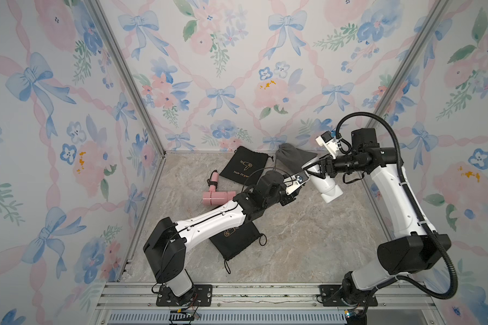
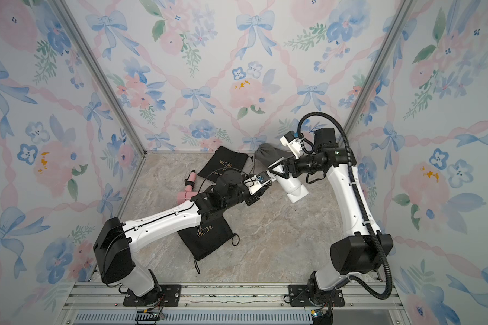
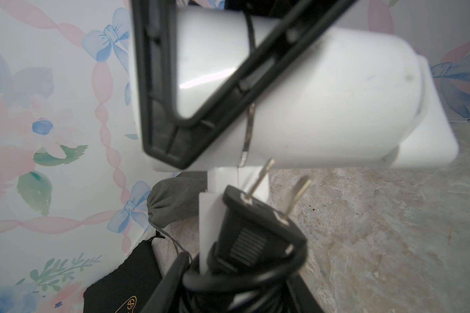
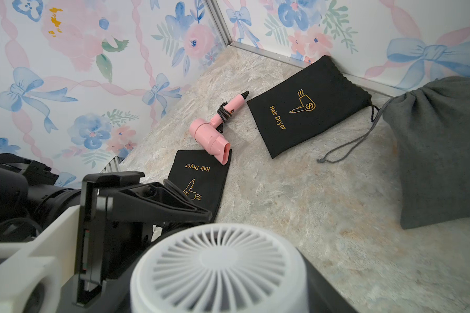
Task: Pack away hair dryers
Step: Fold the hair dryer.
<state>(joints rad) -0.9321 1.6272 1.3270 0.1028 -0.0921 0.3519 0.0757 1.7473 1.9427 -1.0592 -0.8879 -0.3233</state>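
A white hair dryer (image 1: 326,185) (image 2: 292,185) hangs in the air over the back right of the table, held by my left arm. My left gripper (image 1: 303,176) (image 3: 242,284) is shut on its handle, which is wrapped in black cord with the plug (image 3: 258,225) sticking out. My right gripper (image 1: 314,171) (image 4: 220,284) is closing on the barrel (image 3: 323,103), one finger on each side of the rear grille (image 4: 217,265). A pink hair dryer (image 1: 219,197) (image 4: 212,135) lies on the table at the back left, partly hidden by my left arm in both top views.
A black pouch (image 1: 244,166) (image 4: 310,105) with gold print lies flat by the back wall. Another black pouch (image 1: 237,239) (image 4: 198,181) lies under my left forearm. A bulging grey pouch (image 1: 293,156) (image 4: 440,151) sits at the back wall, close behind the held dryer.
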